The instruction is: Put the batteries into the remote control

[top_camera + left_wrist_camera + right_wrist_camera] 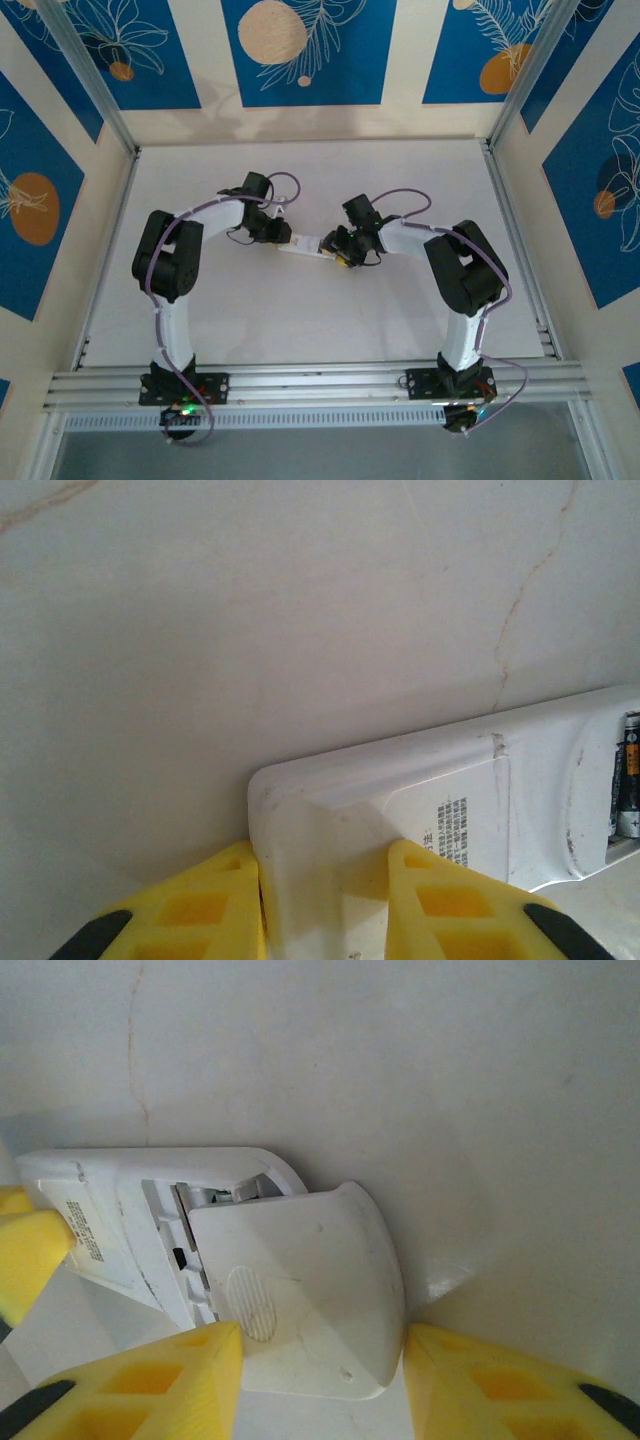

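The white remote control [450, 780] lies back-up on the table between both arms, seen from above as the remote control [303, 246]. My left gripper [322, 855] is shut on its plain end, one yellow finger at the short edge and the other at the near long side. Two dark batteries [628, 780] sit in the uncovered compartment at the far end. In the right wrist view a small white cover piece [300, 1260] lies tilted over that compartment of the remote control [110, 1210]. My right gripper [322, 1332] is shut on this cover, with both fingers against its edges. From above, the left gripper [288, 240] and right gripper [338, 252] face each other.
The pale table [300, 320] is bounded by aluminium rails and blue-patterned walls [300, 50]. My left gripper's yellow finger [25, 1255] appears at the left edge of the right wrist view, beside the remote control's label.
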Controlling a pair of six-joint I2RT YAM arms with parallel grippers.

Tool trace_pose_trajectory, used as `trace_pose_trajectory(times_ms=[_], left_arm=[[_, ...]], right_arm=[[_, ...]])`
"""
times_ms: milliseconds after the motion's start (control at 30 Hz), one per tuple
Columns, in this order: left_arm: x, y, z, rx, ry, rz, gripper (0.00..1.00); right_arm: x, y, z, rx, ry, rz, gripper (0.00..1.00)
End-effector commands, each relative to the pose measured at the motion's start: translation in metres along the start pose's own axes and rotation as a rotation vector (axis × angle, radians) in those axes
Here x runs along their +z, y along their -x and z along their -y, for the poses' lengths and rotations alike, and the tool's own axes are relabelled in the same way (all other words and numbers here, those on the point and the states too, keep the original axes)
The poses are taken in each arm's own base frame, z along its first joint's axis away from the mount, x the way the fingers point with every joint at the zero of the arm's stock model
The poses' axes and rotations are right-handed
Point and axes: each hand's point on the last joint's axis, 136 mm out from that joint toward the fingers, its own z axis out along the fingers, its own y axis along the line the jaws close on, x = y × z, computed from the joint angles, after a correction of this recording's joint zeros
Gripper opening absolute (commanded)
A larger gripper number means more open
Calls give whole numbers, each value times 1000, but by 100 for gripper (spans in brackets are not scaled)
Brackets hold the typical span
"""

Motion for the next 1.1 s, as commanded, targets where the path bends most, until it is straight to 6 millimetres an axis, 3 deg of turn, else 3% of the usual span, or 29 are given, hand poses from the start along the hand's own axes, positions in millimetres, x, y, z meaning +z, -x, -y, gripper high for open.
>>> trace_pose_trajectory(times_ms=[0, 467, 733, 1067], left_arm=[[36, -43, 4, -1, -36, -143, 26], [37, -45, 5, -3, -45, -139, 26], [37, -44, 6, -4, -51, -136, 26], [38, -45, 6, -4, -55, -137, 26]], right_arm=[[8, 1, 4, 76, -19, -19, 45], [6, 19, -17, 94, 29, -6, 37], [10, 24, -16, 85, 3, 7, 36], [18, 32, -19, -133, -76, 50, 33]])
